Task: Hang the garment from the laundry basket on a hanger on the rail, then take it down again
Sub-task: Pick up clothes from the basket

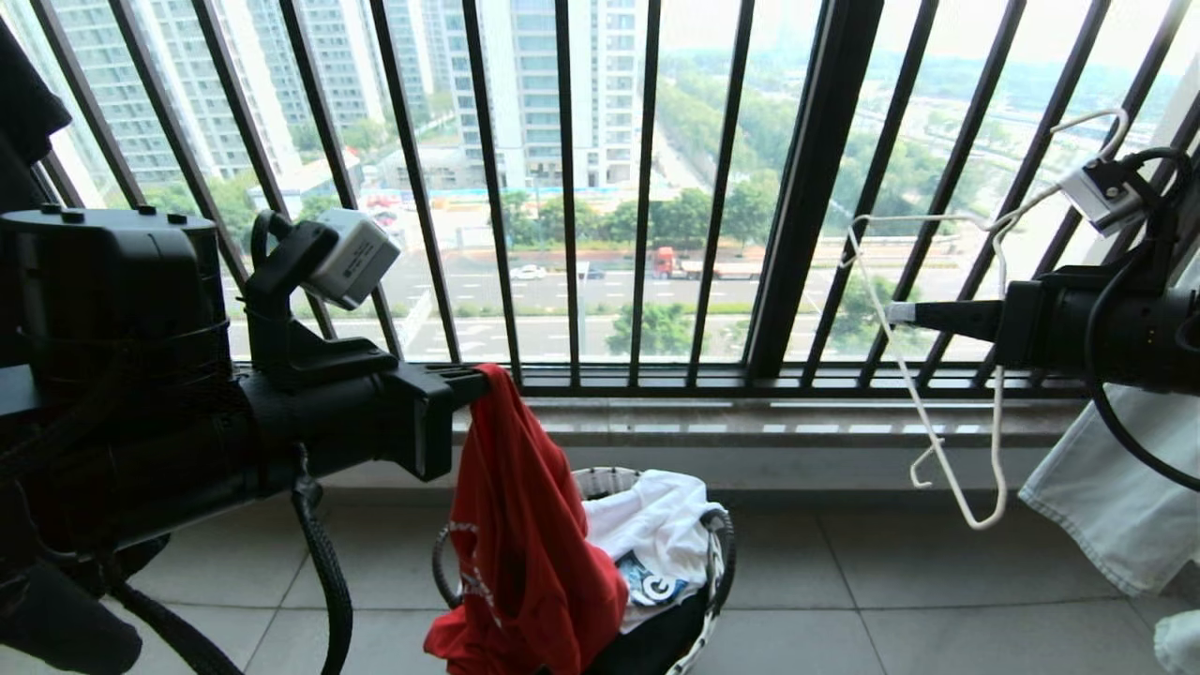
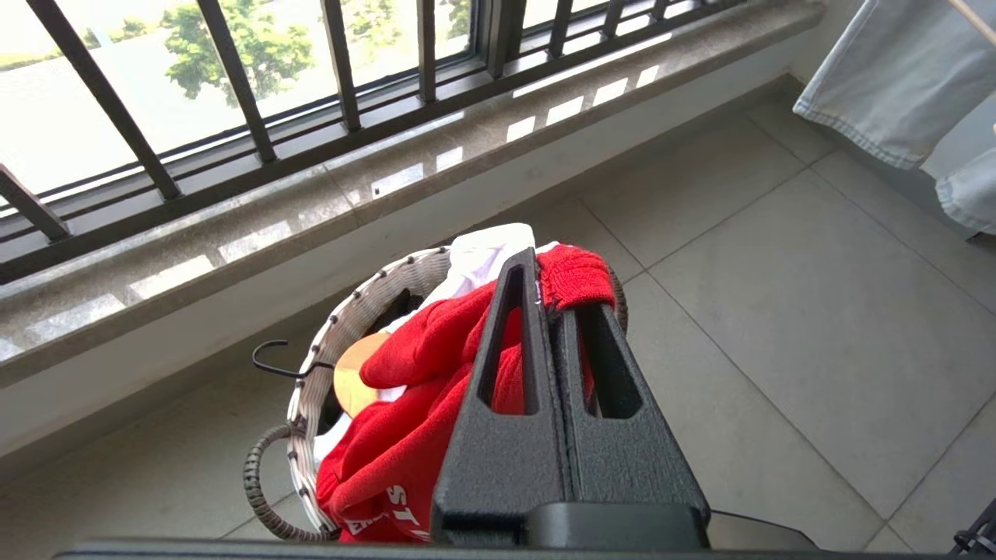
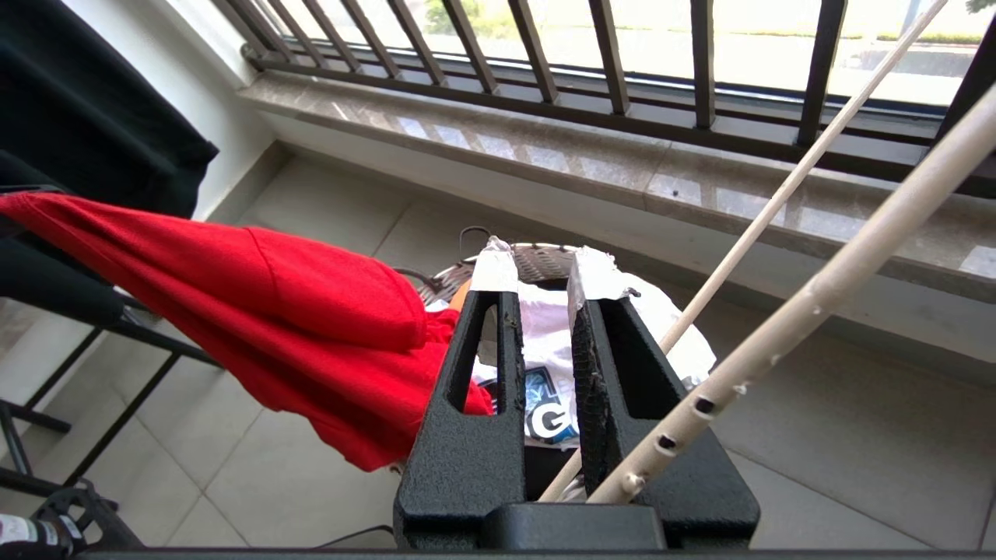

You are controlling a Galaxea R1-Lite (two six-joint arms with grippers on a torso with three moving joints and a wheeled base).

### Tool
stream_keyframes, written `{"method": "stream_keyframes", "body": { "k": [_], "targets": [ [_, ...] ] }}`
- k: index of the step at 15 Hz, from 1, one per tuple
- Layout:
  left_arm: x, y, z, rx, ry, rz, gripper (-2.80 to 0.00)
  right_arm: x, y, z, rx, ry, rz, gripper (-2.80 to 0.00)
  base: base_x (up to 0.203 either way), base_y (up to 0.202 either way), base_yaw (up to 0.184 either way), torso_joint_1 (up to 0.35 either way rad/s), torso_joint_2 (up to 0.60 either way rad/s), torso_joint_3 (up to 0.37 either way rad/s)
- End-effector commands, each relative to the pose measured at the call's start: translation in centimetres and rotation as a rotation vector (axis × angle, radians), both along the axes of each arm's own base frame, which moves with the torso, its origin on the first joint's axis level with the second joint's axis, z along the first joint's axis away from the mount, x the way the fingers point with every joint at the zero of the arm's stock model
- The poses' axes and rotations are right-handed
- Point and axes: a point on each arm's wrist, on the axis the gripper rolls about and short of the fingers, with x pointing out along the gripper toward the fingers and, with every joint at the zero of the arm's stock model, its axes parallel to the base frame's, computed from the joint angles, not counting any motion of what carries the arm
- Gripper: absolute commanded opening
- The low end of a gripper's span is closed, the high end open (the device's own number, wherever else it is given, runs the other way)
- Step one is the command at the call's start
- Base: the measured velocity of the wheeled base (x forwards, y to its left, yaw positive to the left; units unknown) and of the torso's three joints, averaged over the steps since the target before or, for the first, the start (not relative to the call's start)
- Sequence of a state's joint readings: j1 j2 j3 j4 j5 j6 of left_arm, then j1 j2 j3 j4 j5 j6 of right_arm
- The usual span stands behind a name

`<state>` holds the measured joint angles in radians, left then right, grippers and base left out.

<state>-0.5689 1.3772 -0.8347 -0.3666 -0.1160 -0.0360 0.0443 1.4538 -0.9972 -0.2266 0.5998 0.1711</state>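
The left hand (image 1: pixel 473 382) is clamped shut on an edge of the red garment (image 1: pixel 516 544), lifted so the cloth hangs free above the laundry basket (image 1: pixel 717 553) for threading. The right hand (image 1: pixel 900 312), far right, pinches the wire hanger (image 1: pixel 923 403), which dangles beside the window railing (image 1: pixel 806 187). The basket sits on the tiled floor (image 1: pixel 891 600) of a balcony, near a stone sill (image 1: pixel 750 422); the rail is in view.

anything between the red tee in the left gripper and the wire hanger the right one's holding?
Nothing visible. The red short-sleeved T-shirt hangs from the left gripper over the round woven laundry basket; only open air separates it from the thin off-white wire hanger at the right gripper.
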Motion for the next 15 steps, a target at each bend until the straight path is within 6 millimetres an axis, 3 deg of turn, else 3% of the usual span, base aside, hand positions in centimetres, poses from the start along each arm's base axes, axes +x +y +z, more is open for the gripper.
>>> {"method": "stream_keyframes", "body": {
  "k": [1, 8, 15],
  "targets": [
    [0.10, -0.07, -0.10, 0.002, 0.003, -0.001, -2.80, 0.05, 0.01, -0.03, 0.001, 0.001, 0.003, -2.80, 0.000, 0.000, 0.000, -0.001, 0.00, 0.193],
    [0.14, -0.09, -0.23, -0.003, -0.004, -0.001, -2.80, 0.05, 0.01, -0.03, 0.001, 0.000, 0.003, -2.80, 0.000, 0.000, 0.000, 0.000, 0.00, 0.198],
    [0.23, -0.16, -0.26, -0.009, -0.015, -0.001, -2.80, 0.05, 0.01, -0.03, 0.000, 0.000, 0.003, -2.80, 0.000, 0.000, 0.000, 0.001, 0.00, 0.025]
  ]
}}
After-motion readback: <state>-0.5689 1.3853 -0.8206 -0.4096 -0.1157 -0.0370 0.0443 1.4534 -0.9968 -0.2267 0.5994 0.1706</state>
